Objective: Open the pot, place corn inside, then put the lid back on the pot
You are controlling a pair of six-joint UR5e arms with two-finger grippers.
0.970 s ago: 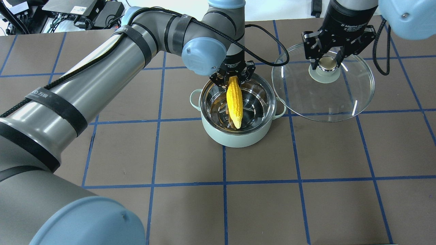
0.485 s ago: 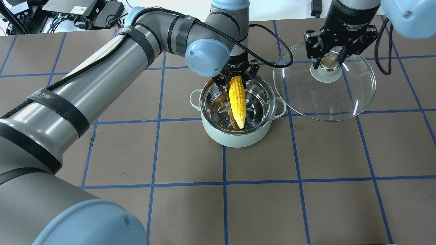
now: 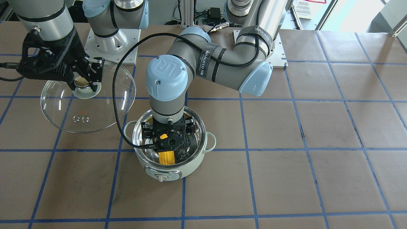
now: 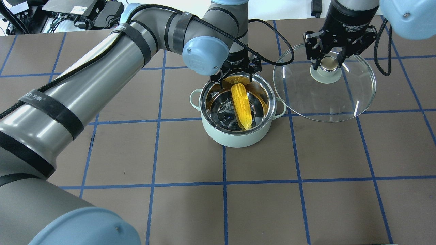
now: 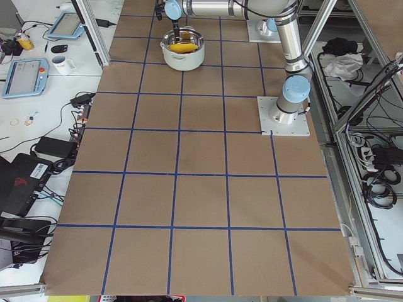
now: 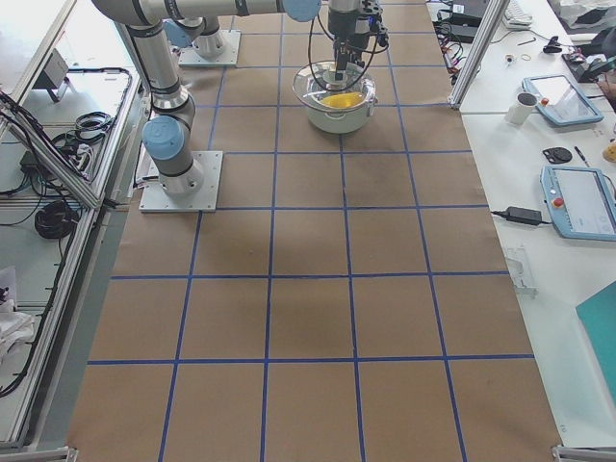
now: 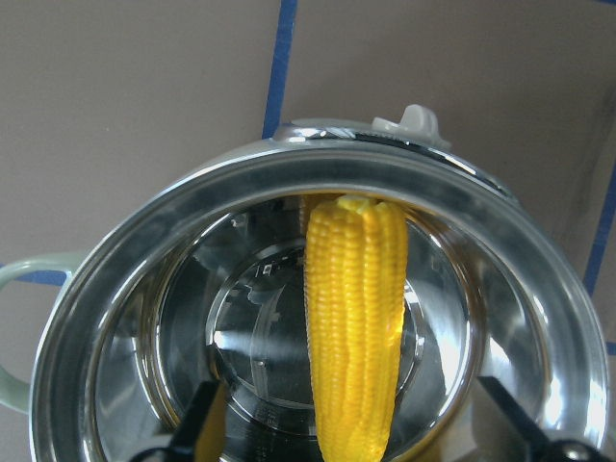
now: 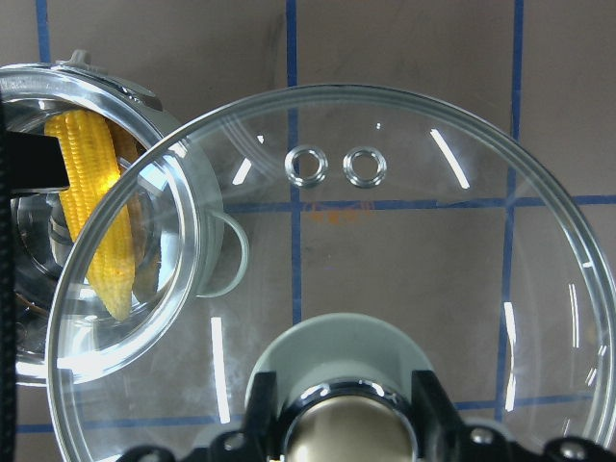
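Note:
The mint-green pot stands open at the table's middle. The yellow corn lies inside it, leaning on the steel wall, tip away from the control knob. My left gripper hovers over the pot's back rim, open, its fingers spread clear of the corn. My right gripper is shut on the knob of the glass lid and holds it above the table beside the pot. In the right wrist view the lid overlaps the pot's edge. The front view shows the pot and the lid.
The brown table mat with its blue tape grid stretches around the pot. My left arm reaches across the left half. The arm bases sit on the table's robot side. Side benches hold tablets and cables.
My left gripper has opened and let go of the corn, which has dropped from a held tilt to rest in the pot. The lid and right gripper have barely moved.

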